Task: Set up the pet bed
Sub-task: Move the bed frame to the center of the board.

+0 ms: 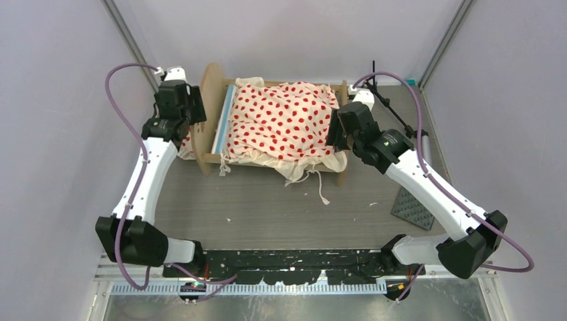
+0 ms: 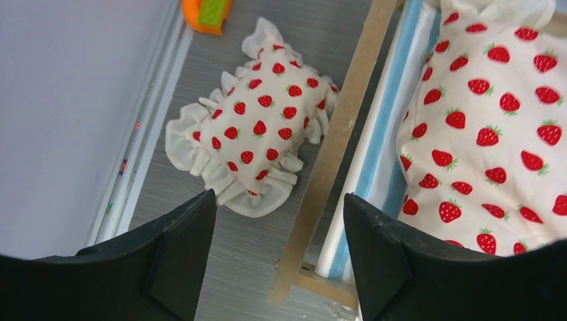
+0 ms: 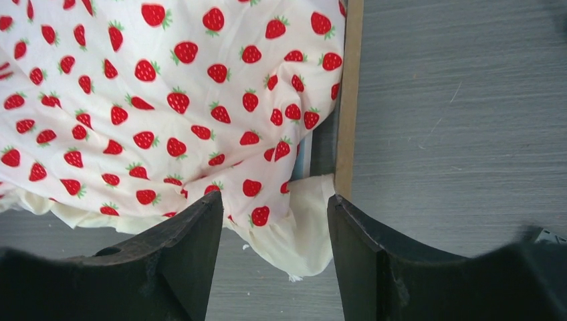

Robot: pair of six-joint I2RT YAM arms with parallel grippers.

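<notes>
A light-wood pet bed (image 1: pixel 212 93) stands at the far side of the table (image 1: pixel 267 214). Its blue-and-white striped mattress (image 1: pixel 224 120) lies under a rumpled cream blanket (image 1: pixel 284 120) printed with red strawberries, which spills over the near rail. A matching ruffled pillow (image 2: pixel 257 134) lies on the table just outside the end board. The left fingers (image 2: pixel 177 261) and right fingers (image 3: pixel 174 261) stand apart, gripping nothing.

A robot lab cell — plain pale walls (image 1: pixel 287 33), metal corner posts (image 1: pixel 130 37), arms (image 1: pixel 144 180) bolted to a grey table (image 1: pixel 281 207).
</notes>
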